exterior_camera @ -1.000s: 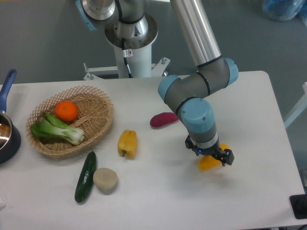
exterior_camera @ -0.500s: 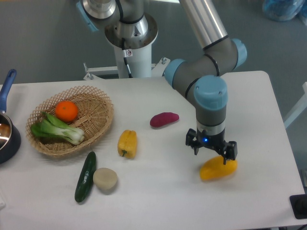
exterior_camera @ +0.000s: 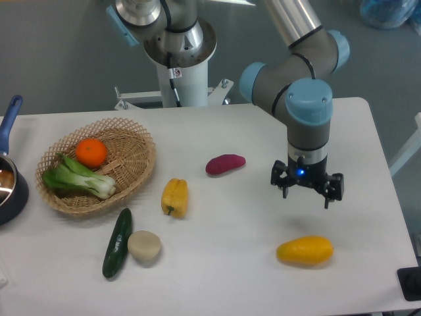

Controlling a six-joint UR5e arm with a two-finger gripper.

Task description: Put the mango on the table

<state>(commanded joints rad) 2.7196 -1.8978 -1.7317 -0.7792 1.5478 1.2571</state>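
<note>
Jaws spread above mango (exterior_camera: 304, 251) on white table (exterior_camera: 368, 151), grey floor behind.

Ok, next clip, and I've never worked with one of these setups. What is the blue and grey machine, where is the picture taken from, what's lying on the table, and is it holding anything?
The machine is a single jointed robot arm. Its end effector, a two-finger grasper, points down over the white table. One fixed camera looks down at the table from the front.

The end effector is open and holds nothing. The mango lies on the table just below it, apart from the fingers.

Also on the table: a purple sweet potato, a yellow bell pepper, a cucumber and a pale round vegetable beside it. A wicker basket holds an orange and bok choy. A dark pot with a blue handle sits at the left edge.
</note>
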